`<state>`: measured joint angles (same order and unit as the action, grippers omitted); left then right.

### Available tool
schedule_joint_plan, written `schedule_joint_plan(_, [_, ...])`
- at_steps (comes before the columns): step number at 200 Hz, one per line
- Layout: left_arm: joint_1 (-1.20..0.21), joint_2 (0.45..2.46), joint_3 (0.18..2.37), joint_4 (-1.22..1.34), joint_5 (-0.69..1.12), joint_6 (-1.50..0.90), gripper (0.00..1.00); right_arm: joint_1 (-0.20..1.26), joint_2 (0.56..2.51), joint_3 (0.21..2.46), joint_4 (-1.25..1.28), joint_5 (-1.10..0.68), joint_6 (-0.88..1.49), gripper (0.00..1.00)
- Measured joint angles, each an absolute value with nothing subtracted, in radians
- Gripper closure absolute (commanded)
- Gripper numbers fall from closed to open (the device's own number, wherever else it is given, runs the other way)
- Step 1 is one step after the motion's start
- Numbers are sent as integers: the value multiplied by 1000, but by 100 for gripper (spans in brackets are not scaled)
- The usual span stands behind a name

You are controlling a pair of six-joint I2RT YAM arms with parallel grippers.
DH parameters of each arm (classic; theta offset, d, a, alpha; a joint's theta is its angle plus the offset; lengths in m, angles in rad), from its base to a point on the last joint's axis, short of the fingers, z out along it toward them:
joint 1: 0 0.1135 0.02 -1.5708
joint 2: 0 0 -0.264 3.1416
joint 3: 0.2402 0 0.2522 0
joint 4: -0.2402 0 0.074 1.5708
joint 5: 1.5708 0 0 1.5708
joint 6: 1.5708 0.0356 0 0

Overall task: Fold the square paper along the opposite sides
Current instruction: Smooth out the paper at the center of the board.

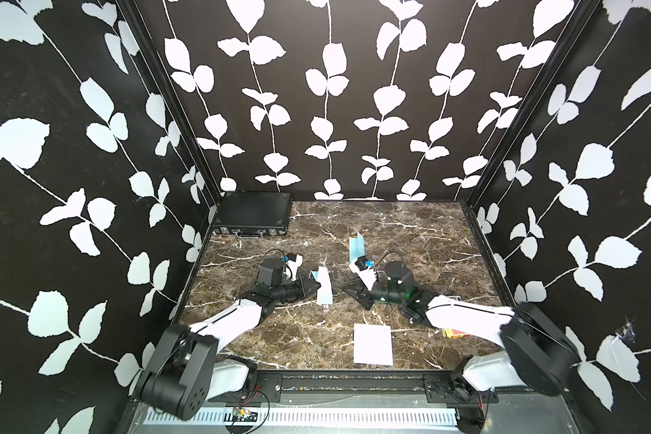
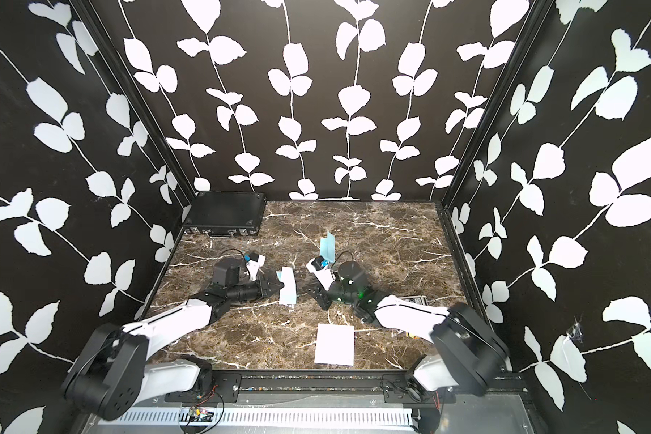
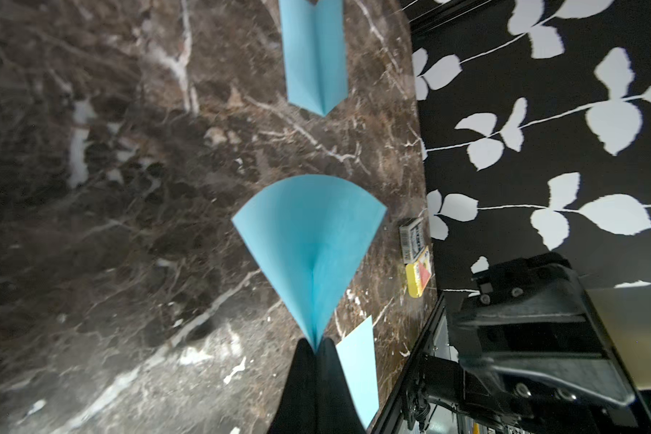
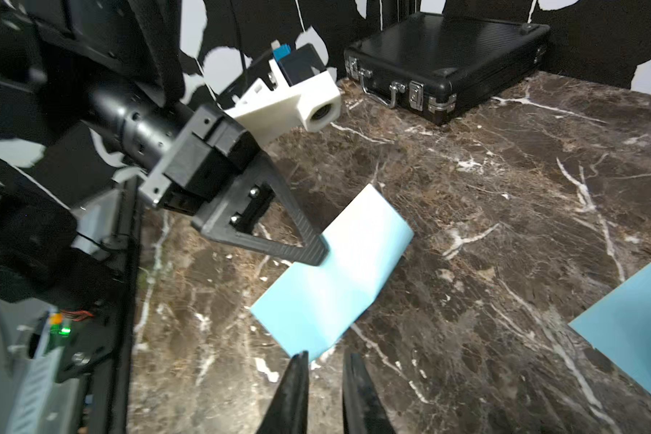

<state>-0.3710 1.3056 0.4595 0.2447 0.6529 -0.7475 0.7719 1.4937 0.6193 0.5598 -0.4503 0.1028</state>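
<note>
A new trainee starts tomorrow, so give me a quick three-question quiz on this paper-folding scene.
1. True or false: the left pincer is shut on the folded light-blue paper.
2. Where does the black hard-shell case sit on the marble table? A) far left corner B) near edge C) under the right arm
3. Fill in: the right pincer, jaws slightly apart, holds ____.
Key: 1 true; 2 A; 3 nothing.
</note>
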Motion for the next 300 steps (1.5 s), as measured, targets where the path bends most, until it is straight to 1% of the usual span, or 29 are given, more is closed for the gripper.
schedule_joint_plan(32, [-373,1394,439,260,636,-727,100,788,1672,630,685,-427,62,85])
schedule_joint_plan(72, [-373,1409,425,238,609,-691,100,800,1814,693,760,-431,57,88])
schedule_joint_plan(128, [-373,1431,384,228,579,-666,100,828,1898,768,827,-444,56,88])
schedule_joint_plan(218, [-373,1452,387,242,590,-642,100,864,2043,826,824,-438,2,90])
schedule_joint_plan(300, [-357,1473,390,261,619,-627,100,863,2056,822,846,-347,-56,91])
